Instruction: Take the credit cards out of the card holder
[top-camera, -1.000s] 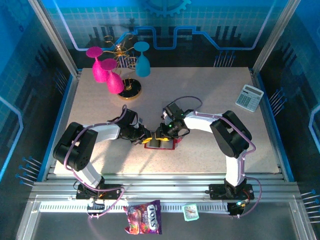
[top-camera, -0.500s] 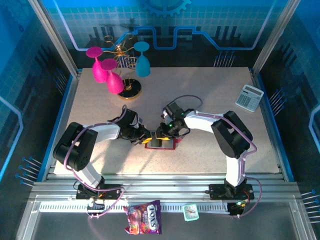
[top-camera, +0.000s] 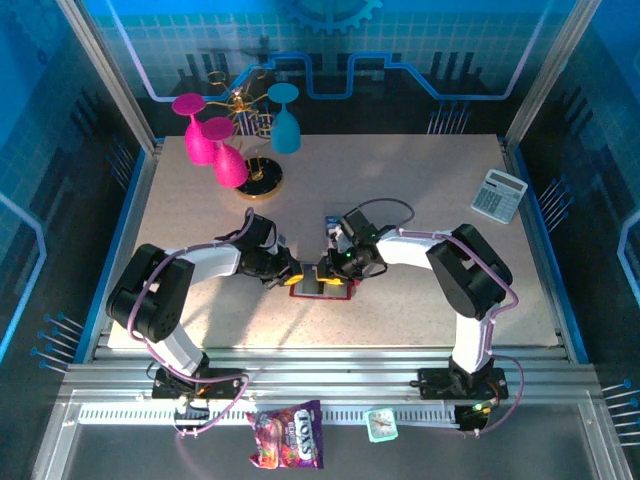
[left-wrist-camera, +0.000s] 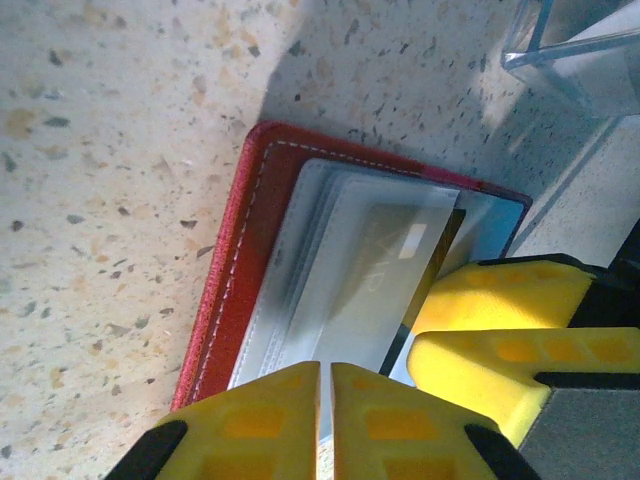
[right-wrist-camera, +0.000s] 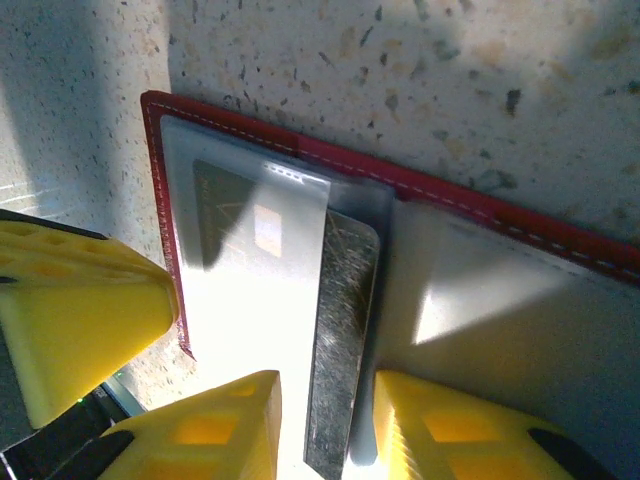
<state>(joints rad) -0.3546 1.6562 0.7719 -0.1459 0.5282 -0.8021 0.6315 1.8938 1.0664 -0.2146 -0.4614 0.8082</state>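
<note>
The red card holder (top-camera: 318, 288) is laid open on the bench (top-camera: 420, 190) between the two claws, with a whitish card (right-wrist-camera: 260, 300) and a dark grey card (right-wrist-camera: 345, 300) tucked in its pockets. The left claw (left-wrist-camera: 325, 375) is drawn almost shut over the holder's near edge, only a sliver being left between its fingers; whether anything is pinched cannot be told. The right claw (right-wrist-camera: 325, 400) is held slightly open, tips at the holder, the dark grey card seen in the gap.
</note>
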